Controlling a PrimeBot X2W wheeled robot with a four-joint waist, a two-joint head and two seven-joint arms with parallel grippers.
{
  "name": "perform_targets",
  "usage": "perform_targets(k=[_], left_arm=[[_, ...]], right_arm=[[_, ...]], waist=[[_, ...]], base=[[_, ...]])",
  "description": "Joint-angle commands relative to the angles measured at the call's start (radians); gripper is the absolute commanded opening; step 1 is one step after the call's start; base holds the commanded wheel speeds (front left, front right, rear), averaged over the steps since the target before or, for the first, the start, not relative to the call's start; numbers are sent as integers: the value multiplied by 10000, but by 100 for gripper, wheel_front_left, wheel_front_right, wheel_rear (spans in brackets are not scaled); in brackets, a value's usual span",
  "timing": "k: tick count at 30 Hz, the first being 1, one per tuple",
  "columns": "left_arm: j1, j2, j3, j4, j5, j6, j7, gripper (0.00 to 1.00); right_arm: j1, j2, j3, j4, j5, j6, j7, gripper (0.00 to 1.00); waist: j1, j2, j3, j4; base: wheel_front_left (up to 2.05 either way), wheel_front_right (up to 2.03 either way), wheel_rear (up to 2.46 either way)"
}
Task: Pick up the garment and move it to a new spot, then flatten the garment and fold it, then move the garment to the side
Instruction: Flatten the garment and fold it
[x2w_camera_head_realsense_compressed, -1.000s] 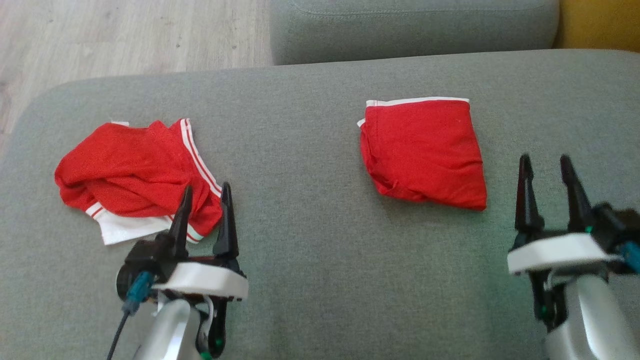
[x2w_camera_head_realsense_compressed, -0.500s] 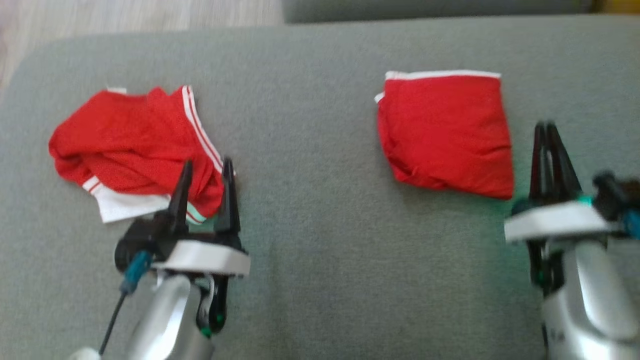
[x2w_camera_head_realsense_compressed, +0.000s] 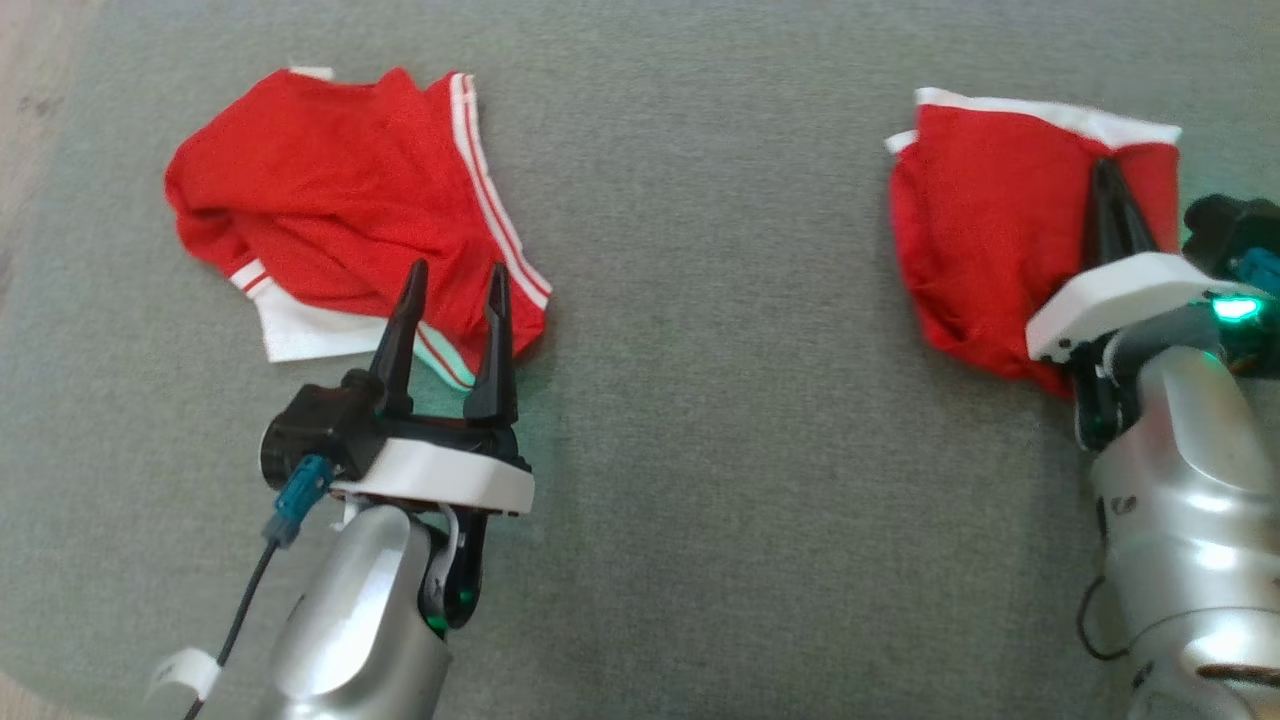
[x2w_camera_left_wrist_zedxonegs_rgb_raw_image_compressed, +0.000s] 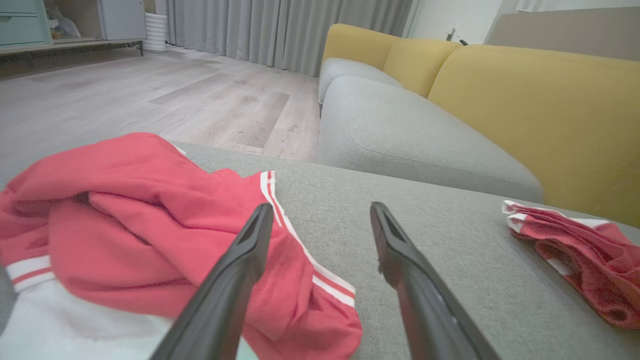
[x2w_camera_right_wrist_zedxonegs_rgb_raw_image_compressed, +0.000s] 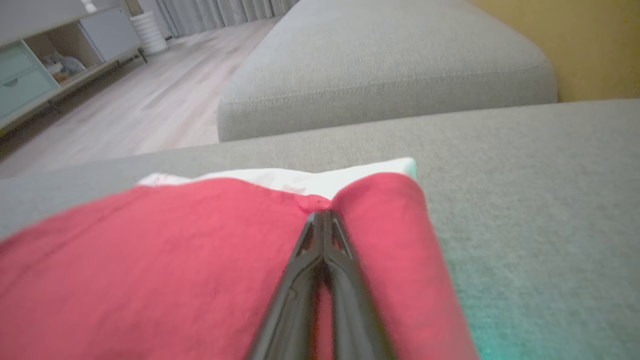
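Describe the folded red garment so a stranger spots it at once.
On the wide grey fabric sofa cushion lie two red garments. The folded red garment is the right one, pinched by the right gripper. It is flat and squarish with a white hem, unlike the crumpled red garment with white stripes at left.

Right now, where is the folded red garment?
In the head view the folded red garment lies on the grey cushion at the robot's right, pinched near its white edge by the shut right pincer.
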Motion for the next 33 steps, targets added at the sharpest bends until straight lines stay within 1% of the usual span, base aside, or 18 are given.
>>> perform_targets(k=[1, 4, 8, 10, 13, 16, 19, 23, 26, 28, 31, 33], left_arm=[[-301, 139, 243, -306, -63, 61, -51, 100], [-278, 139, 255, -273, -112, 93, -51, 100], [-164, 139, 327, -209, -99, 117, -51, 100], [-134, 139, 314, -186, -105, 123, -51, 100], [-130, 139, 240, -178, -134, 131, -51, 100], [-138, 139, 215, -184, -148, 158, -51, 100], [-141, 139, 228, -169, -146, 170, -51, 100], [-78, 139, 373, -108, -96, 177, -51, 100], [7, 139, 510, -82, -14, 155, -51, 100], [77, 139, 610, -80, 39, 140, -51, 100], [192, 139, 759, -105, 108, 125, -51, 100], [263, 139, 852, -129, 141, 119, -51, 100]], right_arm=[[-190, -46, 174, 3, -259, -7, -62, 0], [-449, 6, 150, 577, -551, -7, -346, 0], [-770, 192, 984, 634, -407, -7, -569, 0], [-828, 225, 1725, 487, 15, -7, -589, 0], [-641, 233, 3341, 239, 1056, -7, -595, 0], [-452, 235, 4644, 654, 1593, -7, -496, 0], [-352, 236, 5514, 1211, 1945, -7, -124, 0], [-130, 237, 6347, 1412, 2765, -7, -2, 0], [-37, 237, 6562, 1375, 3160, -7, -244, 0], [-22, 238, 6324, 1299, 3271, -7, -451, 0], [84, 234, 5481, 787, 3228, -7, -583, 0], [386, 202, 4676, -173, 2938, -7, -592, 0]], waist=[[-2, 0, 33, 119], [-2, 0, -91, 169], [-2, 0, -303, 108], [-2, 0, -385, 98], [-2, 0, -463, 100], [-2, 0, -479, 68], [-2, 0, -519, 33], [-2, 0, -705, -146], [-2, 0, -933, -375], [-2, 0, -1124, -557], [-2, 0, -1413, -825], [-2, 0, -1563, -1008]], base=[[0, 0, 0], [0, 0, 0], [0, 0, 0], [0, 0, 0], [0, 0, 0], [0, 0, 0], [0, 0, 0], [0, 0, 0], [0, 0, 0], [0, 0, 0], [0, 0, 0], [0, 0, 0]])
